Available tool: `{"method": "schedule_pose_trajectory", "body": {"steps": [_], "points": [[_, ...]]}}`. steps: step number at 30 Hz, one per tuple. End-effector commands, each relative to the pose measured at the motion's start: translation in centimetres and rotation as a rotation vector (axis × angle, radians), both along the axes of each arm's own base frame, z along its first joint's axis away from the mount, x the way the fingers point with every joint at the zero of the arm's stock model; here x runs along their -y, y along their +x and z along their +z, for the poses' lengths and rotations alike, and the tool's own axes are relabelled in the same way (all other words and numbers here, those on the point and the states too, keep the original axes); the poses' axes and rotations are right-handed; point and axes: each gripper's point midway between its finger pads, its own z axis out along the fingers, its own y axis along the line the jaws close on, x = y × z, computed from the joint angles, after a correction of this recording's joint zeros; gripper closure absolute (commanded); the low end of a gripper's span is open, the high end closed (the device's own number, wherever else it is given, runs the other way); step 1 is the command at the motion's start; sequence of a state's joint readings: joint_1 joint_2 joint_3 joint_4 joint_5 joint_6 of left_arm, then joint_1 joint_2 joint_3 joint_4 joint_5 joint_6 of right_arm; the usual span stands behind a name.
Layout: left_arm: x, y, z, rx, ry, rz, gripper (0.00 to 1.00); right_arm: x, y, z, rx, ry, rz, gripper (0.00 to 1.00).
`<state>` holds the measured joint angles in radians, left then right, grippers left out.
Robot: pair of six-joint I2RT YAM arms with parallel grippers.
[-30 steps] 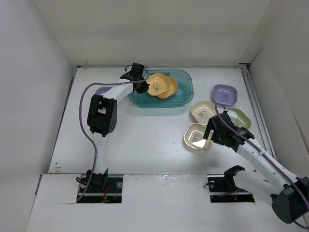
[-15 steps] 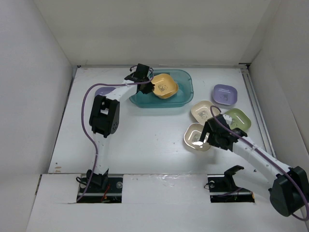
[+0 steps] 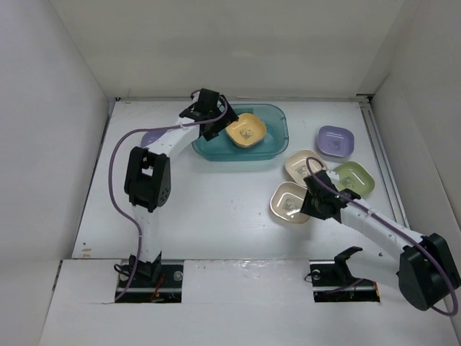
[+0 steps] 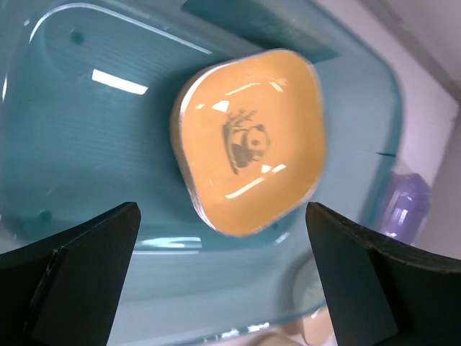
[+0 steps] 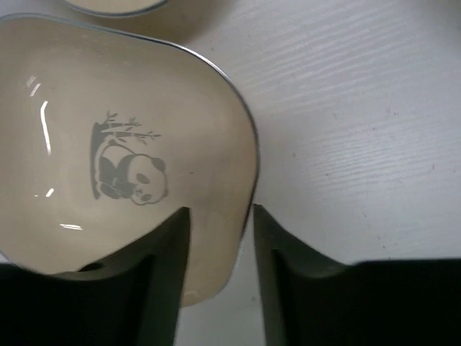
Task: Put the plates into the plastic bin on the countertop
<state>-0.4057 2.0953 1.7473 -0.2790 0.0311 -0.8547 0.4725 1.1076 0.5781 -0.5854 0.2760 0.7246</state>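
on the countertop [image 3: 216,209] the bin [image 3: 216,148] holds an orange plate [image 3: 245,130]. the left gripper [image 4: 222,216] hangs above it, wide open and empty. the right gripper [image 5: 220,216] straddles a cream plate's [image 5: 108,108] rim, its only grippable edge; the jaws are narrow, but i cannot tell if they pinch.

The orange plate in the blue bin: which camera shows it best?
The left wrist view. The orange plate sits large mid-frame there, its panda print sharp, lying in the bin. The top external view shows it whole but small, the print a smudge. The right wrist view misses it entirely.
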Motion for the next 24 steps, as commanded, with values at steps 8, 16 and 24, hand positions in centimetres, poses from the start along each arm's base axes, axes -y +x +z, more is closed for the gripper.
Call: {"method": "schedule_pose_trajectory", "body": {"steps": [8, 16, 24], "points": [[-7.3, -5.3, 15.7, 0.318, 0.061, 0.086, 0.0, -1.1, 1.6, -0.4, 0.016, 0.004, 0.028, 1.0], [-16.3, -8.5, 13.1, 0.273, 0.095, 0.246, 0.0, -6.7, 2.5, 10.5, 0.249, 0.154, 0.149, 1.0], [-22.8, -9.9, 7.1, 0.145, 0.178, 0.425, 0.0, -8.8, 6.5, 19.8, 0.422, 0.123, 0.276, 1.0]]}}
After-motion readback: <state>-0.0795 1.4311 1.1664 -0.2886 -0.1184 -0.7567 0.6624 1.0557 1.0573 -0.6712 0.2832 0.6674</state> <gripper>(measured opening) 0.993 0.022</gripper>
